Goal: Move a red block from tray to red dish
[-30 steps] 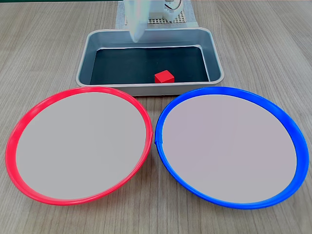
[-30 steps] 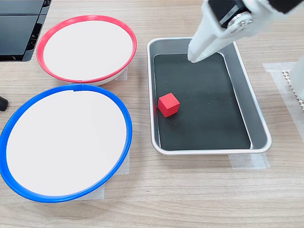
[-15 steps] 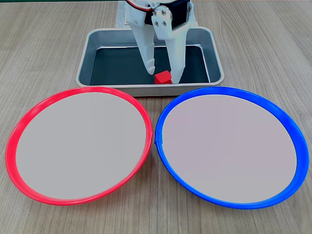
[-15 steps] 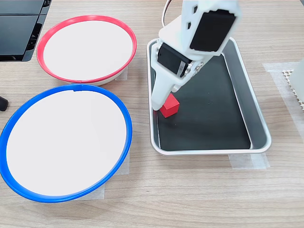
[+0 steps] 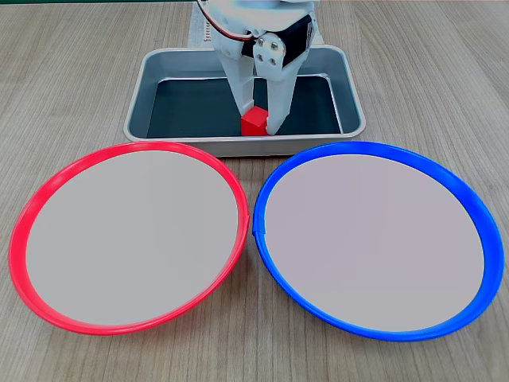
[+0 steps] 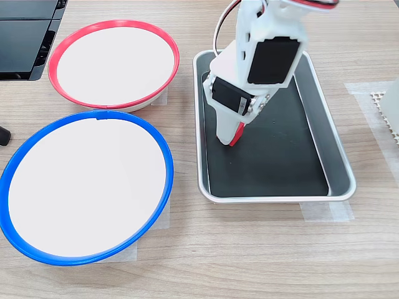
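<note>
So the gripper has its jaws pinched narrow on the red block, sitting right between them, low inside the tray near its wall facing the dishes. The red dish sits just across that wall toward the first exterior view's left, next to the blue dish. Looks like lift, then swing over there.
</note>
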Robot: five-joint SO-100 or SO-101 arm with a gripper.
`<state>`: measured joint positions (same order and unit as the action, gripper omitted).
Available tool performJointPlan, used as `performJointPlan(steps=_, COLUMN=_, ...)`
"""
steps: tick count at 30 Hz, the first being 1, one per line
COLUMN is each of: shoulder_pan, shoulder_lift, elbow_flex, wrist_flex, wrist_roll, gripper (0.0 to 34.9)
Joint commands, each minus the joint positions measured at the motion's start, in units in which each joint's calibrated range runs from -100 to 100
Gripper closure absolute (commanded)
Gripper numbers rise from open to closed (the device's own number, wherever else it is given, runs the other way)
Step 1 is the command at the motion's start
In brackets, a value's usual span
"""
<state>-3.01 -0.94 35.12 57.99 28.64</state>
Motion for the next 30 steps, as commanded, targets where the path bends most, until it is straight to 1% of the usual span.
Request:
performJointPlan(steps=1, shoulder_pan=-0.05, shoulder_lift=-6.10, elbow_flex=-5.30, wrist_flex=6.51, wrist_roll=0.15, gripper=34.7)
performJointPlan(steps=2, shoulder_pan=0.14, shoulder_lift=-7.80, elbow_flex=-7.94, wrist_flex=9.15, wrist_roll=-0.05, gripper=34.7)
performJointPlan(steps=3, shoulder_pan=0.33, shoulder_lift=-8.66, elbow_flex=-9.67, wrist_flex=9.73, wrist_roll=-0.49, gripper=34.7)
performJointPlan(steps=5, shoulder_pan=1.83, shoulder_lift=-9.94, elbow_flex=-14.77, wrist_flex=8.16, wrist_roll=-2.30, gripper=34.7)
performJointPlan(steps=9, shoulder_pan=7.29, shoulder_lift=-7.38, elbow_flex=-19.87, wrist_flex=-4.38, wrist_roll=-4.15, gripper=34.7)
performJointPlan(steps=12, shoulder_pan=11.24, shoulder_lift=-1.66, elbow_flex=-22.24, wrist_flex=-15.11, wrist_roll=-4.35, gripper=34.7)
performJointPlan(steps=14, shoulder_pan=13.22, shoulder_lift=3.20, elbow_flex=-23.33, wrist_flex=-20.40, wrist_roll=-3.91, gripper=34.7)
performJointPlan(steps=16, shoulder_pan=14.54, shoulder_lift=8.91, elbow_flex=-25.15, wrist_flex=-23.53, wrist_roll=-3.17, gripper=34.6)
performJointPlan(steps=18, shoulder_pan=15.48, shoulder_lift=16.25, elbow_flex=-27.97, wrist_flex=-25.84, wrist_roll=-1.66, gripper=30.8)
performJointPlan(steps=19, shoulder_pan=15.57, shoulder_lift=16.84, elbow_flex=-28.06, wrist_flex=-26.17, wrist_roll=-1.51, gripper=29.8)
performJointPlan(steps=21, shoulder_pan=15.57, shoulder_lift=18.46, elbow_flex=-27.61, wrist_flex=-27.49, wrist_roll=-0.49, gripper=24.9)
performJointPlan(steps=25, shoulder_pan=15.20, shoulder_lift=18.63, elbow_flex=-25.60, wrist_flex=-28.57, wrist_roll=0.68, gripper=16.9)
performJointPlan(steps=26, shoulder_pan=15.10, shoulder_lift=17.95, elbow_flex=-24.88, wrist_flex=-28.81, wrist_roll=0.68, gripper=17.6)
performJointPlan(steps=29, shoulder_pan=14.82, shoulder_lift=14.54, elbow_flex=-22.60, wrist_flex=-29.23, wrist_roll=0.00, gripper=25.0)
performJointPlan(steps=30, shoulder_pan=14.63, shoulder_lift=12.49, elbow_flex=-20.96, wrist_flex=-29.72, wrist_roll=-0.68, gripper=32.4)
